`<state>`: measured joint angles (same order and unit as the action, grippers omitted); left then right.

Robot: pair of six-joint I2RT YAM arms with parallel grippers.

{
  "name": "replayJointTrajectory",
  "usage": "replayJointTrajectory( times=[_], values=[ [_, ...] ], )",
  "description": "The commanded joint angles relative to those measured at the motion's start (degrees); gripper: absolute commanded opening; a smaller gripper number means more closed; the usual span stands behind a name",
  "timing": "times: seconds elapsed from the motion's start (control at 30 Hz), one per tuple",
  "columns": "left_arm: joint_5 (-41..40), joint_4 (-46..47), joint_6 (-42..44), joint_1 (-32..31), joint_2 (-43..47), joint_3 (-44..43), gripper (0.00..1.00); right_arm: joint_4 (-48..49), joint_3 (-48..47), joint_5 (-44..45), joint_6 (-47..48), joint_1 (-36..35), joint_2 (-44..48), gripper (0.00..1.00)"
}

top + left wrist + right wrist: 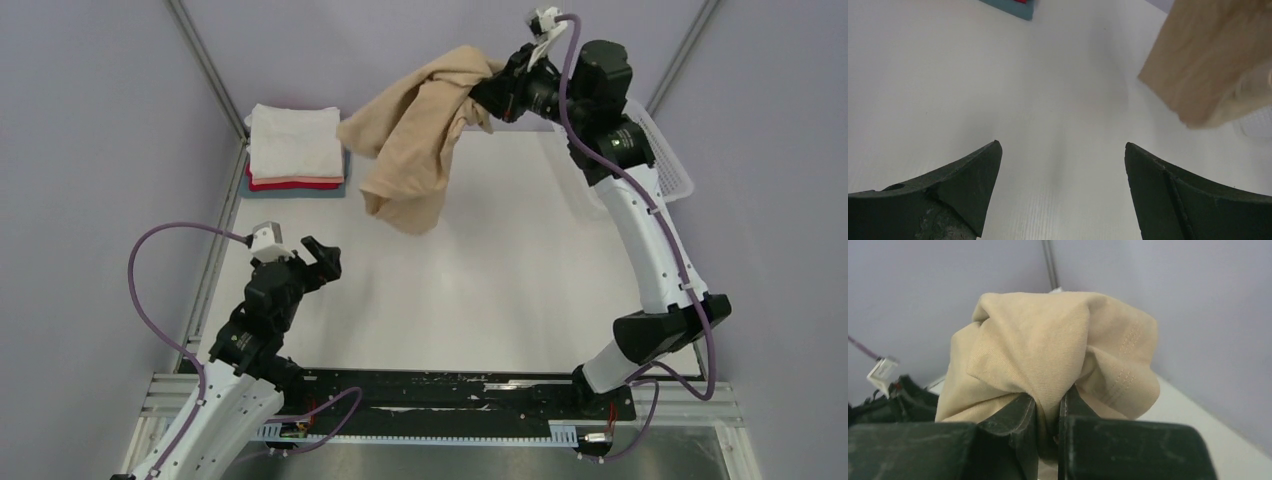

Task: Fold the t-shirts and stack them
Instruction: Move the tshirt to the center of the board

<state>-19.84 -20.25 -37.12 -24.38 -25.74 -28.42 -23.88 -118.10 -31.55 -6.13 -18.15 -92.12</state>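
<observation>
A tan t-shirt (pixel 415 140) hangs bunched in the air over the far middle of the table, its lower end dangling. My right gripper (pixel 492 88) is shut on a fold of that tan t-shirt (pixel 1048 350), pinched between both fingers (pixel 1018 415). In the left wrist view the shirt's hanging end (pixel 1208 55) shows at the upper right. A stack of folded t-shirts (pixel 295 148), cream-white on top with pink, red and grey-blue beneath, lies at the far left corner. My left gripper (pixel 318 258) hovers open over the left part of the table, nothing between its fingers (pixel 973 175).
A white mesh basket (pixel 672 160) sits at the far right edge behind the right arm. A corner of the grey-blue bottom shirt (pixel 1010 6) shows at the top of the left wrist view. The white table (pixel 480 290) is walled by lilac panels.
</observation>
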Motion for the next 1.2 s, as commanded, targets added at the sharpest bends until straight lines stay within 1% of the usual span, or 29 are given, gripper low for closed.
replayJointTrajectory(
  times=[0.0,0.03,0.1,0.2,0.23,0.27,0.3,0.33,0.37,0.43,0.5,0.57,0.6,0.67,0.73,0.83,0.9,0.93,1.0,1.03,1.13,1.17],
  values=[
    [-1.0,-1.3,-2.5,0.0,0.6,0.1,1.00,5.5,12.5,-4.5,-2.9,-1.4,6.0,0.00],
    [-1.0,-1.6,-2.7,0.0,0.6,0.2,1.00,7.2,17.2,-3.4,-3.7,-1.4,7.5,0.00],
    [-1.0,-2.2,-3.1,0.0,0.5,0.1,1.00,9.2,26.7,0.8,-4.2,-1.4,10.8,0.06],
    [-1.4,-2.6,-3.8,-0.1,0.3,0.2,1.00,11.6,41.8,11.8,-4.9,-1.3,15.3,0.17],
    [-1.4,-2.5,-4.0,-0.1,0.2,0.2,1.00,12.1,46.5,16.3,-6.0,-1.3,16.1,0.22],
    [-1.2,-2.2,-4.0,-0.1,-0.1,0.3,1.00,12.2,51.1,23.0,-6.7,-1.3,16.7,0.27],
    [-1.1,-2.1,-4.1,0.0,-0.4,0.3,1.00,12.2,56.1,27.5,-7.0,-1.1,16.6,0.34],
    [-0.8,-1.7,-4.1,0.0,-1.3,0.2,1.00,11.9,59.0,32.4,-8.0,-0.8,16.2,0.45],
    [-0.5,-1.5,-4.1,0.0,-2.4,0.1,1.00,11.0,61.4,37.6,-9.3,-0.4,15.7,0.56],
    [2.3,-0.8,-3.8,0.0,-4.6,-0.2,1.00,9.2,63.4,42.5,-10.2,0.6,14.9,0.72],
    [4.2,0.1,-3.8,0.0,-7.1,-0.4,1.00,6.1,62.4,46.3,-10.0,0.7,15.0,0.84],
    [6.8,0.8,-4.2,-0.1,-9.6,-0.3,1.00,3.3,60.4,48.1,-9.6,0.6,16.1,0.96],
    [7.5,1.3,-4.2,-0.1,-10.4,-0.2,1.00,2.6,59.6,48.3,-9.3,0.5,17.2,0.99],
    [10.5,2.6,-3.9,-0.1,-12.5,0.1,1.00,1.8,59.4,47.2,-9.0,-0.3,20.1,1.00],
    [15.0,4.4,-3.4,-0.1,-14.9,0.3,1.00,2.3,60.8,43.9,-8.6,-1.2,23.5,1.00],
    [26.6,8.9,-2.3,-0.2,-20.1,0.6,1.00,4.6,64.9,33.3,-8.3,-1.7,27.9,1.00],
    [31.3,11.9,-2.6,-1.0,-23.8,1.3,1.00,6.2,67.7,26.8,-9.0,-1.8,30.3,1.00],
    [32.1,12.6,-2.9,-2.2,-26.5,1.4,1.00,6.8,69.0,25.2,-9.4,-1.9,31.4,1.00],
    [32.1,14.0,-3.8,-4.9,-31.0,1.4,1.00,7.8,71.2,24.6,-11.1,-1.9,33.7,1.00],
    [31.3,14.9,-4.1,-7.1,-32.7,1.1,1.00,8.2,72.2,24.8,-11.5,-1.9,34.6,1.00],
    [30.3,17.6,-6.8,-11.0,-40.9,0.5,0.99,8.9,74.7,27.5,-12.7,-1.8,36.9,1.00],
    [29.9,18.9,-7.3,-12.6,-42.4,-0.1,0.96,8.9,75.2,28.2,-12.7,-1.9,37.4,1.00]
  ],
)
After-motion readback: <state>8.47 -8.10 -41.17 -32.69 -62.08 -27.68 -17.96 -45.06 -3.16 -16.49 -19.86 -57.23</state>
